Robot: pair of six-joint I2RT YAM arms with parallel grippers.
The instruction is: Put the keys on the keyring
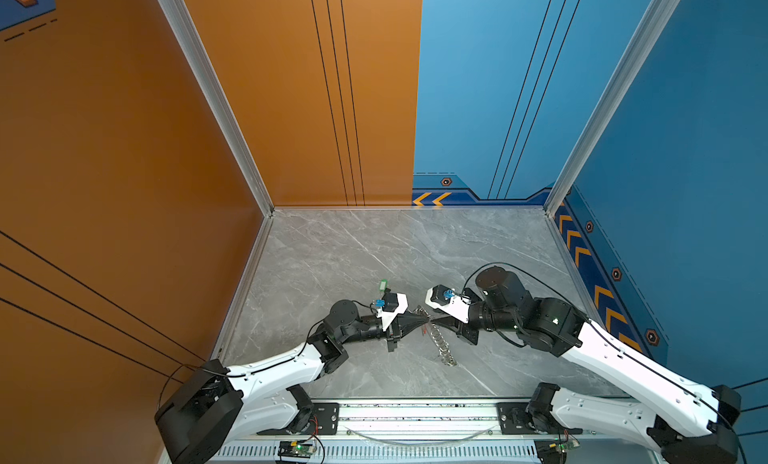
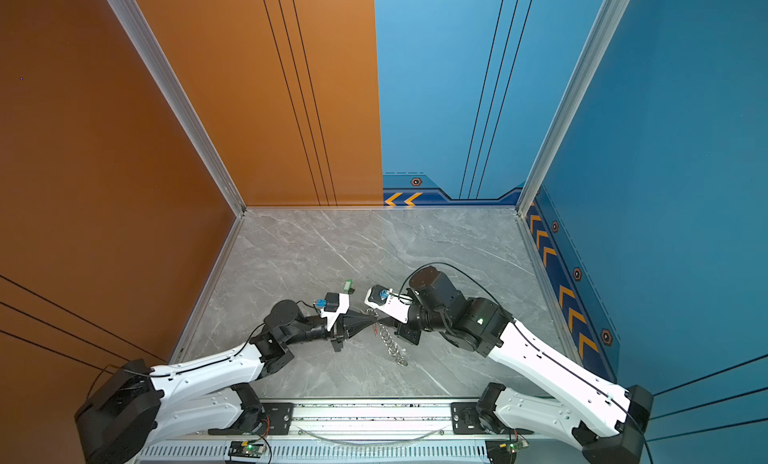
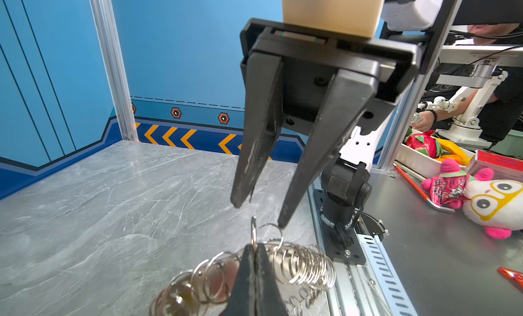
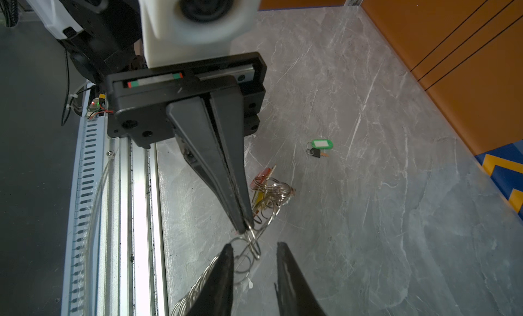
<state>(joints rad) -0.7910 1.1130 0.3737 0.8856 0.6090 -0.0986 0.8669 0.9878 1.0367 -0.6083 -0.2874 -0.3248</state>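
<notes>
The keyring (image 1: 443,344) is a chain-like row of silver wire rings held up over the marble table (image 1: 374,249), also seen in a top view (image 2: 391,346). My left gripper (image 3: 254,246) is shut on one upright ring (image 3: 253,229) at its end. My right gripper (image 4: 254,244) stands open around the nearest rings (image 4: 252,253), its fingers (image 3: 311,158) facing the left gripper (image 4: 244,229) tip to tip. Keys with red and yellow tags (image 4: 261,188) hang among the rings behind the left gripper. A key with a green tag (image 4: 321,145) lies alone on the table (image 1: 384,283).
An aluminium rail (image 1: 415,416) runs along the table's front edge, close to the keyring's near end. Orange and blue walls (image 1: 332,108) close the left, back and right sides. Plush toys (image 3: 492,198) and a tray lie outside the cell.
</notes>
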